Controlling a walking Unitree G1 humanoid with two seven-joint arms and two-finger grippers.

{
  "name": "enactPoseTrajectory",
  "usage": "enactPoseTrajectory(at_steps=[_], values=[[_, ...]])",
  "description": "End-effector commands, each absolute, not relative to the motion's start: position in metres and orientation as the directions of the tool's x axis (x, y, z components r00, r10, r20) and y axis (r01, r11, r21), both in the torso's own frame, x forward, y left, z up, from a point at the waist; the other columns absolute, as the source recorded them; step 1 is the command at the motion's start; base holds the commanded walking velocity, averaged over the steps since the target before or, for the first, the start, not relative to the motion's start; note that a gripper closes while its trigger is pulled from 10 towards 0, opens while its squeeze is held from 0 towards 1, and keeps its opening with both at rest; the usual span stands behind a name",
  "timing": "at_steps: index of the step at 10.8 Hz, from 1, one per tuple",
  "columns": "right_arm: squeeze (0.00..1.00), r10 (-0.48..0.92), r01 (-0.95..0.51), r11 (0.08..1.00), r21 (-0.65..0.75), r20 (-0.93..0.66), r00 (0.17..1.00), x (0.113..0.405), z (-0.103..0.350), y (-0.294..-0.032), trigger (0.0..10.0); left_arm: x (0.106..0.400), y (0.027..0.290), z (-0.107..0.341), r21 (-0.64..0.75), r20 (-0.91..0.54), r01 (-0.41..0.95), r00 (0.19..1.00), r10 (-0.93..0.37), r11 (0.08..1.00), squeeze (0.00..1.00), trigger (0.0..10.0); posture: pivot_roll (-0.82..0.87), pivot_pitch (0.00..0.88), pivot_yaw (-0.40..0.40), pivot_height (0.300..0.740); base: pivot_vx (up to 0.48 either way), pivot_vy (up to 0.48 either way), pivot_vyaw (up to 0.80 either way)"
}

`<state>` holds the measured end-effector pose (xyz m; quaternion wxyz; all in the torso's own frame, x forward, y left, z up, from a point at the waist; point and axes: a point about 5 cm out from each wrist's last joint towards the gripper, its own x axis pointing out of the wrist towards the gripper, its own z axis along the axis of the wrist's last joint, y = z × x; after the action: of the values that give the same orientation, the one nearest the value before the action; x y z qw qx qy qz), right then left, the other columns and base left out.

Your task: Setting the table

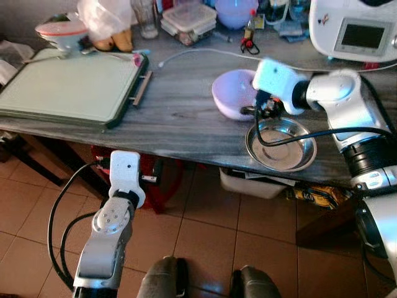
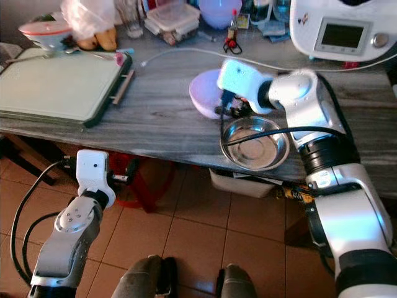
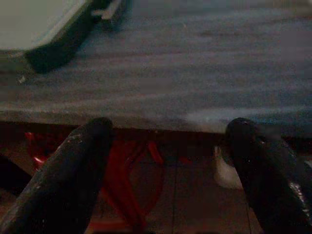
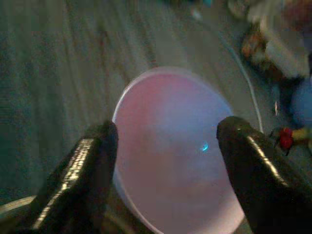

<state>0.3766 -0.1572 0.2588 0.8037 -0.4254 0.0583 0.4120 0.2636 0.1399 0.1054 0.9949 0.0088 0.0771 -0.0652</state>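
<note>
Grey wood-grain worktop (image 1: 186, 112); pale lilac bowl (image 1: 232, 93); shiny silver dish (image 1: 282, 146); pale green tray (image 1: 62, 87) with dark green rim; terracotta floor tiles (image 1: 205, 242); white appliance (image 1: 353, 28); black-fingered right claw (image 4: 163, 165).

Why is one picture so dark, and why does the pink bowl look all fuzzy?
Left wrist view: the open left claw sits low by the table edge, in shade, so it looks dim. Right wrist view: the open right claw is very close to the pink bowl, so it looks soft and blurred. Head views: brighter; the steel bowl shines.
</note>
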Motion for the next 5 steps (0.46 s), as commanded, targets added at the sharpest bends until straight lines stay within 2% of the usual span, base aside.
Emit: enactPoseTrajectory(at_steps=[1, 2, 5], values=[[1.0, 0.637, -0.716, 0.294, -0.633, -0.429, 0.64, 0.373, 0.263, -0.155, 10.0, 0.264, 0.144, 0.104, 0.004, -0.155, 0.111, 0.982, -0.109, 0.994, 0.0, 10.0, -0.03, 0.03, 0.078, 0.74, 0.0, 0.0, 0.0], [1.0, 0.645, -0.716, 0.314, -0.624, -0.413, 0.643, 0.369, 0.262, -0.156, 10.0, 0.266, 0.144, 0.104, 0.003, -0.148, 0.11, 0.983, -0.108, 0.994, 0.0, 10.0, -0.03, 0.026, 0.076, 0.74, 0.0, 0.0, 0.0], [1.0, 0.669, -0.631, 0.531, -0.566, -0.177, 0.722, 0.341, 0.257, -0.15, 10.0, 0.262, 0.15, 0.102, -0.002, -0.149, 0.096, 0.984, -0.095, 0.995, 0.0, 10.0, -0.05, 0.035, 0.075, 0.74, 0.0, 0.0, 0.0]])
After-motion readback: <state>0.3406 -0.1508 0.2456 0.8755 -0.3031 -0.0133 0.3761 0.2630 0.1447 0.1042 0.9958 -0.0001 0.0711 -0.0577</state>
